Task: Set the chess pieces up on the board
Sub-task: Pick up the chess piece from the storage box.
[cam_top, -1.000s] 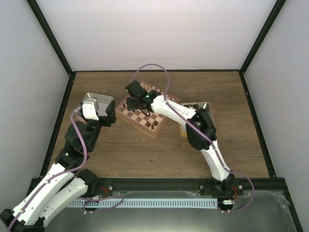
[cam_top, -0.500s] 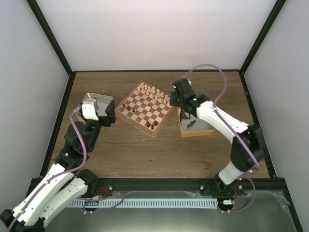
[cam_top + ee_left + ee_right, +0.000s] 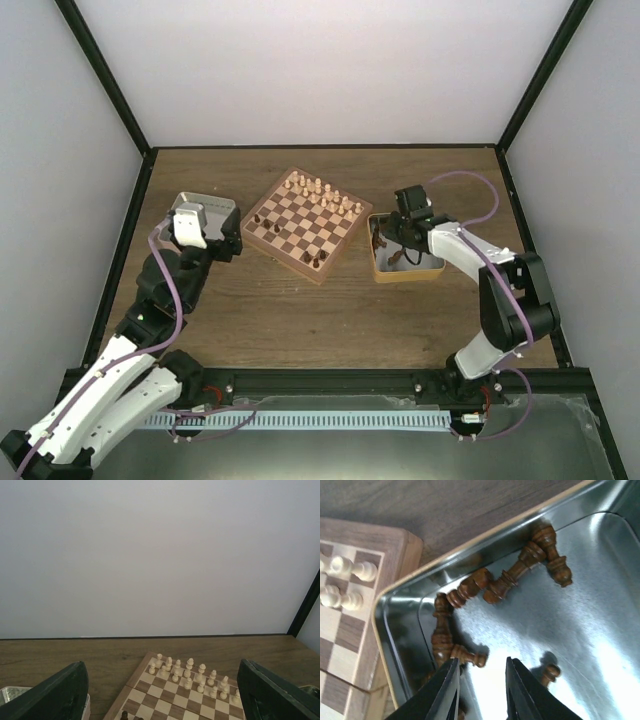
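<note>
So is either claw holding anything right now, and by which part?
Nothing. The right gripper hangs open over the dark chess pieces in the tin, bare metal between its fingers; the left gripper is open, empty.

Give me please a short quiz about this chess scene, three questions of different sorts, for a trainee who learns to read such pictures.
1. True or false: the right end effector is over the metal tin, not over the board.
2. Where do the pale cream pieces stand? A) along the board's far edge B) in the tin C) along the board's near edge
3. Fill in: the left end effector is ___ and holds nothing.
Key: 1 true; 2 A; 3 open.
</note>
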Robot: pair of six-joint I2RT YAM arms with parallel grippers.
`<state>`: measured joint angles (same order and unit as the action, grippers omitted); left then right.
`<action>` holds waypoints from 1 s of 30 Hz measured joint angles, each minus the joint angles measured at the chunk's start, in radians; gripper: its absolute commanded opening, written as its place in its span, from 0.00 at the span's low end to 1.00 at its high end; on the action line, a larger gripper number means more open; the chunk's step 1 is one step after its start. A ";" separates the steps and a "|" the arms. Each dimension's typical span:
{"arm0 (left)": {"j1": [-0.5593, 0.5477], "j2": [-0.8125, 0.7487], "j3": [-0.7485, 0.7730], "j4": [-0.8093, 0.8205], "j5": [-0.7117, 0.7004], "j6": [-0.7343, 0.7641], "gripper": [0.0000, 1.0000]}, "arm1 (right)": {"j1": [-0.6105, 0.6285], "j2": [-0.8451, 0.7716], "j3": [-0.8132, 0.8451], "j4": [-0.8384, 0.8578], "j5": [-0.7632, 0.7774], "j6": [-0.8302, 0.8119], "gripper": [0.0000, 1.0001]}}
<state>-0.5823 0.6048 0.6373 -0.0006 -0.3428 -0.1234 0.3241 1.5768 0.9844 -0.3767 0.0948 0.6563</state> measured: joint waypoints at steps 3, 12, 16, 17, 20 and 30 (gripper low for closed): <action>0.000 0.002 0.000 0.000 0.007 0.000 0.83 | 0.000 0.032 0.003 0.050 -0.014 0.050 0.23; 0.000 0.003 0.000 0.000 0.008 0.000 0.83 | -0.001 0.163 0.031 0.092 -0.072 0.064 0.27; 0.000 0.012 0.000 0.000 0.012 0.000 0.83 | -0.001 0.163 0.028 0.094 -0.079 0.012 0.26; 0.000 0.013 0.000 0.000 0.013 0.000 0.83 | -0.001 0.164 0.028 0.094 -0.084 -0.005 0.26; 0.000 0.018 0.000 0.000 0.015 0.000 0.83 | -0.001 0.174 0.029 0.094 -0.100 -0.057 0.26; 0.000 0.022 0.000 0.000 0.016 0.000 0.83 | -0.002 0.234 0.066 0.092 -0.140 -0.171 0.30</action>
<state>-0.5823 0.6266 0.6373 -0.0010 -0.3271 -0.1234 0.3222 1.8111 1.0500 -0.2844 -0.0452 0.4858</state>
